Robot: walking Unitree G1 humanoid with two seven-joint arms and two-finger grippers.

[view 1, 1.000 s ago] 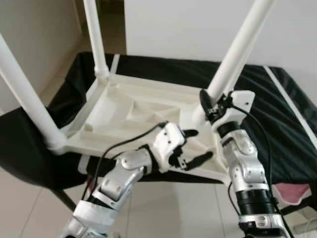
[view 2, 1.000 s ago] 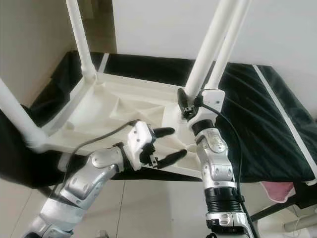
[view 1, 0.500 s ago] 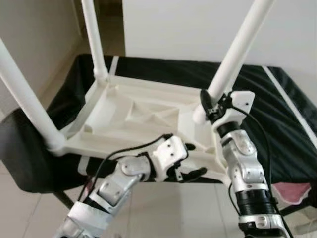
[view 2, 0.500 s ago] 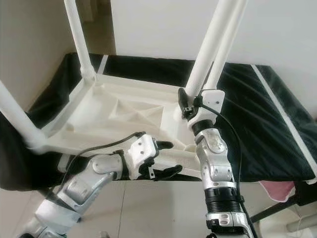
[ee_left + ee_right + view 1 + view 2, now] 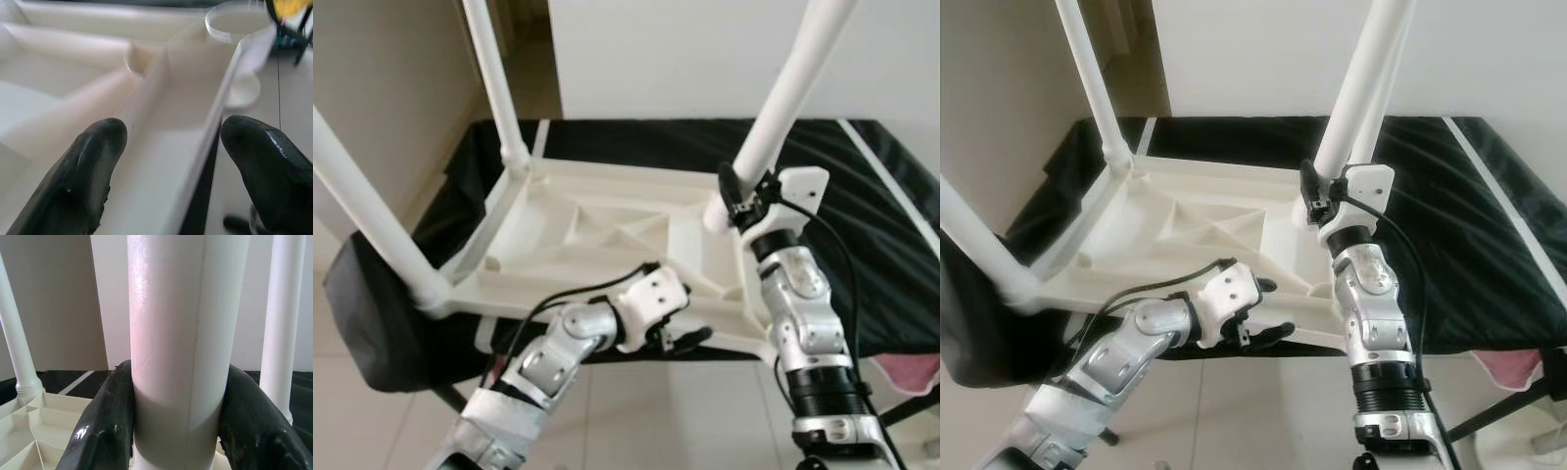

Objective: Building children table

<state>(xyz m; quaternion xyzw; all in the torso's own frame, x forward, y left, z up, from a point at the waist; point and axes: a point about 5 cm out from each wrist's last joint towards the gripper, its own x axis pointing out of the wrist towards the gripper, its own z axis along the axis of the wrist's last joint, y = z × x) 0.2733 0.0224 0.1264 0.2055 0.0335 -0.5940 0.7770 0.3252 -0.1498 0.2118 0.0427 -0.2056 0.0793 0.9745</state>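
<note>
A white plastic children's table [image 5: 607, 220] lies upside down on a black-covered surface, its legs pointing up. My right gripper [image 5: 739, 196] is shut on the base of the near right leg [image 5: 783, 88]; the right wrist view shows both black fingers [image 5: 105, 421] hugging that leg [image 5: 178, 323]. Lower down, my left gripper [image 5: 690, 315] is open at the table's near edge. In the left wrist view its fingers [image 5: 83, 171] stand either side of the near rim [image 5: 215, 127], apart from it.
More white legs rise at the near left [image 5: 372, 215], the far left [image 5: 494, 88] and behind the gripped one [image 5: 286, 323]. The black cover [image 5: 862, 196] reaches right. Pale floor tiles lie below the near edge, with something pink [image 5: 915, 367] at the right.
My left gripper has dropped from over the table's underside to its near rim, still open. The right gripper has kept its hold on the leg. The camera has shifted slightly.
</note>
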